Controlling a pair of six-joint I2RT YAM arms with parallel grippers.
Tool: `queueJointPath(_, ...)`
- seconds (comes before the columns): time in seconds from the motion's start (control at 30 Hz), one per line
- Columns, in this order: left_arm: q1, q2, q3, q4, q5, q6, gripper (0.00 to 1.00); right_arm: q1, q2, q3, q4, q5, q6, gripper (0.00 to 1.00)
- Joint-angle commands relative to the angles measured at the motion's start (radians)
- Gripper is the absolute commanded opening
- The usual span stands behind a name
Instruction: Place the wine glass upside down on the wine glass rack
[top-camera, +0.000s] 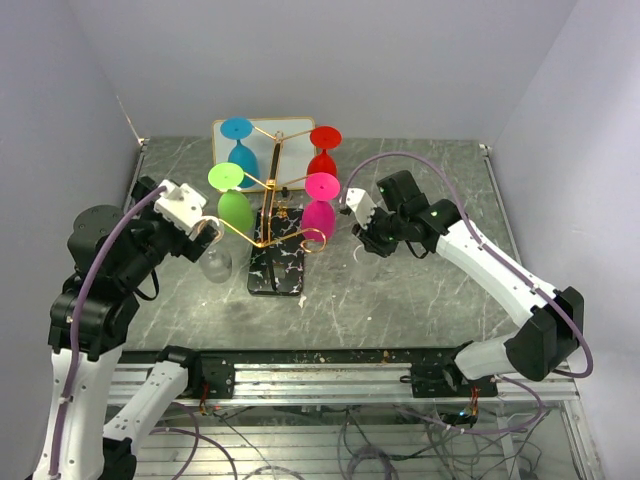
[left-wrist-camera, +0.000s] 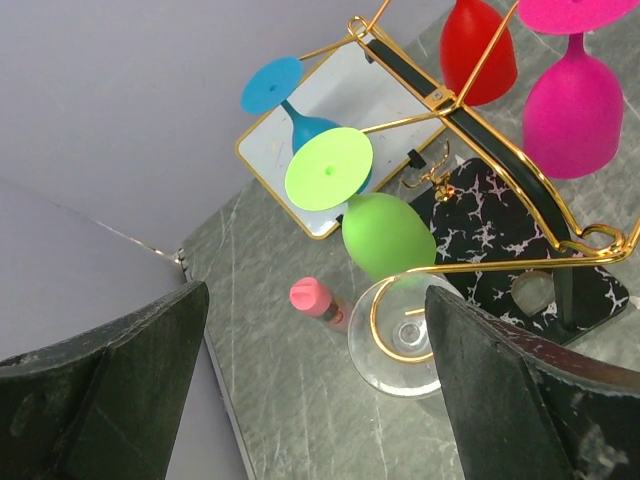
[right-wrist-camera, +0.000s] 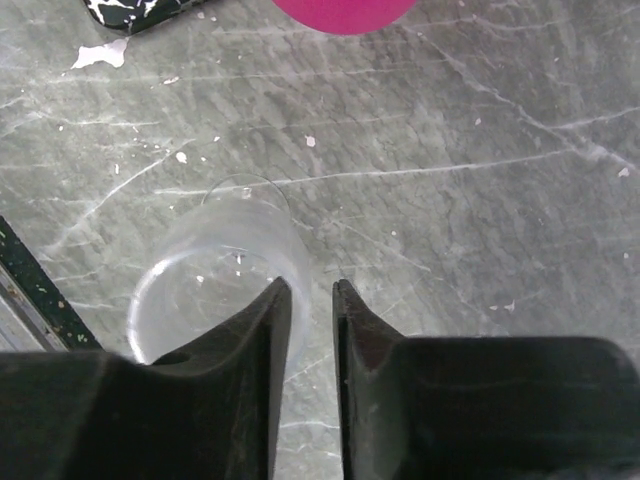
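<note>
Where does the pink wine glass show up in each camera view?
Top external: pink glass just right of centre, foot up.
Left wrist: pink glass in the upper right corner.
Right wrist: pink glass as a sliver at the top edge.
Shared landmark: black marble base, seen in all three.

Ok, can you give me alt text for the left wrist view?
A clear wine glass sits at the curled tip of one arm of the gold rack, framed between the wide-open jaws of the left gripper. Behind it a green glass, a blue glass, a red glass and a pink glass hang upside down on the rack, above a grey table.
</note>
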Motion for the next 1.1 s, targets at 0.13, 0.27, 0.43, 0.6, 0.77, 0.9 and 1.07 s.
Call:
queueJointPath(0.13,0.010,0.018,-0.018,0.000,0.012,0.038,1.00,0.006,-0.020,0.015,-0.006,0.120,-0.002,0.07)
queueJointPath(0.27,0.010,0.039,-0.009,0.002,0.015,0.038,1.00,0.004,-0.064,0.005,0.015,0.196,-0.012,0.00)
queueJointPath(0.43,0.011,0.059,0.007,0.005,0.045,-0.004,1.00,-0.028,-0.120,0.015,0.051,0.254,-0.041,0.00)
queueJointPath(0.6,0.010,0.074,0.022,-0.001,0.072,-0.041,1.00,-0.155,-0.167,0.075,0.091,0.256,-0.077,0.00)
queueJointPath(0.77,0.011,0.107,0.077,0.005,0.073,-0.094,1.00,-0.299,-0.188,0.165,0.179,0.251,-0.093,0.00)
queueJointPath(0.9,0.010,0.156,0.144,-0.016,0.072,-0.151,1.00,-0.318,-0.183,0.256,0.212,0.251,-0.081,0.00)
queueJointPath(1.07,0.010,0.223,0.237,-0.064,0.057,-0.204,1.00,-0.318,-0.148,0.385,0.223,0.223,-0.029,0.00)
